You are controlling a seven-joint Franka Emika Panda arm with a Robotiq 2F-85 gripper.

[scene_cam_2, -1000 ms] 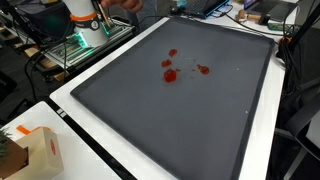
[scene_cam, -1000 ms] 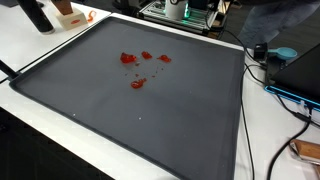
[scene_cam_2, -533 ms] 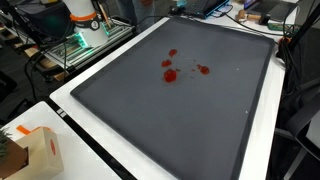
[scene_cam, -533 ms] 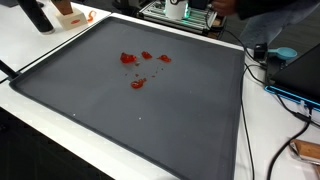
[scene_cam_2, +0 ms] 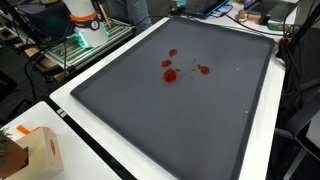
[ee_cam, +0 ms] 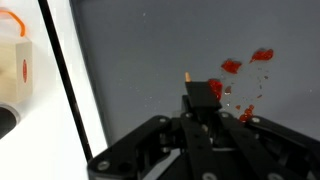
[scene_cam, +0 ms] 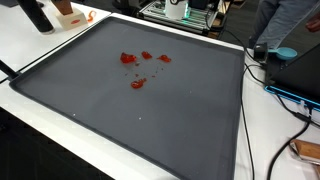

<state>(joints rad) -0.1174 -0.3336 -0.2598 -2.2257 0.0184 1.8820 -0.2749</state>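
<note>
Several small red blotches (scene_cam: 138, 66) (scene_cam_2: 172, 70) lie in a loose cluster on a large dark grey mat (scene_cam: 150, 125) (scene_cam_2: 190, 130). In the wrist view my gripper (ee_cam: 200, 92) comes in from the bottom, hanging above the mat, its black fingers closed on something with a small orange tip. The red blotches (ee_cam: 236, 67) lie just right of and beyond the fingertips, and the mat (ee_cam: 130, 60) fills most of that picture. Neither exterior view shows the gripper itself; only the robot base (scene_cam: 186, 10) (scene_cam_2: 86, 22) appears at the mat's far edge.
The mat lies on a white table (scene_cam: 40, 45) (scene_cam_2: 95, 165). A pale box (scene_cam_2: 36, 150) (ee_cam: 12, 60) stands off the mat by a corner. Cables and a blue object (scene_cam: 283, 53) crowd one side. A person (scene_cam: 285, 18) stands behind the table.
The person at the back has shifted across the far edge of the table. The blotches and mat are unchanged.
</note>
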